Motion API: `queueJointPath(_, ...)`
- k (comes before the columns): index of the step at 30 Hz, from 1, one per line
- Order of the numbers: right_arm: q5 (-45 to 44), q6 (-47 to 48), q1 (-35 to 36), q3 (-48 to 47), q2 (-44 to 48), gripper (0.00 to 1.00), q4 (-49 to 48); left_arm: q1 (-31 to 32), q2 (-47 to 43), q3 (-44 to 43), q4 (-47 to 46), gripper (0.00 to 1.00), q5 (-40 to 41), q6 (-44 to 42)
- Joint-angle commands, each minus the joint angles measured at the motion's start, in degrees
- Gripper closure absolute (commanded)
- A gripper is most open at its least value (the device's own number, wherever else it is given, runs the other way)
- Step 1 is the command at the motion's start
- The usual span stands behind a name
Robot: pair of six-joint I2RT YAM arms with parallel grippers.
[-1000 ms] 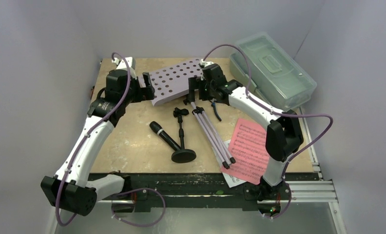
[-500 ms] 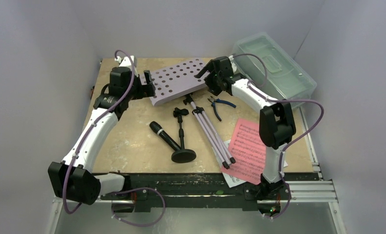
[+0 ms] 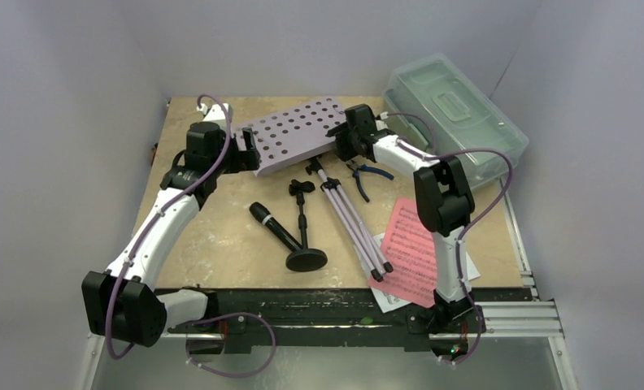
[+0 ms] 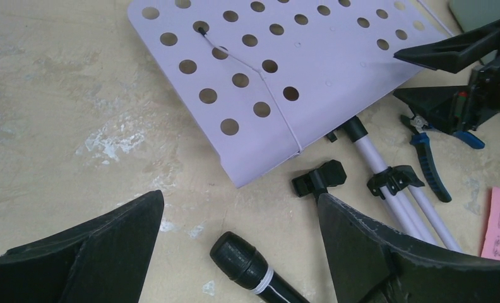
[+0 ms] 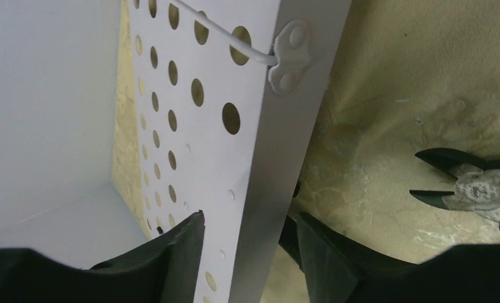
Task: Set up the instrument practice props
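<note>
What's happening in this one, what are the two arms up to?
Both arms are at the lavender music stand, which lies on the table with its legs folded. The right tool straddles the right edge of the tray; whether it is clamped is unclear. The left tool is open, just short of the tray's left end. The microphone, mic stand and pink sheets sit untouched nearby.
</note>
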State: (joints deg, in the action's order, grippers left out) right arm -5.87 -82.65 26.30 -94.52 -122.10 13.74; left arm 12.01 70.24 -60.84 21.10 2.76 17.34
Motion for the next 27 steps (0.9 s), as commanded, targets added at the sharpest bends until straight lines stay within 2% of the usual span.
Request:
queueJointPath(1,-0.41,-4.25,0.22,-2.86,-2.16,0.44,-3.45,-0.32,-2.19,0.41,-3.82,0.09,-3.11,-0.27)
queueJointPath(7,0.16,-6.48,0.23,-2.68,-4.08,0.55,-6.31,-0.31,-2.72,0.81,-4.07,0.1,-4.85,-0.2)
queueJointPath(13,-0.28,-8.75,0.23,-1.61,-4.9,0.56,-9.34,-0.32,-2.83,1.29,-4.4,0.1,-5.49,-0.11)
queueJointPath(14,0.36,-9.25,0.24,-1.09,-4.89,0.58,-10.5,-0.32,-2.83,1.33,-4.4,0.11,-5.48,-0.12)
queueJointPath(18,2.82,-11.5,0.08,1.2,-3.7,0.79,-15.89,-0.32,-2.97,1.56,-4.35,0.11,-5.4,-0.1)
queueJointPath(23,3.64,-13.32,0.15,1.23,0.02,0.88,-19.26,-0.38,-3.96,1.53,-4.18,0.14,-3.33,-0.25)
queueJointPath(27,4.84,-16.35,0.15,2.05,4.51,0.95,-24.3,-1.26,-8.26,2.15,-5.17,0.15,0.18,-0.68)
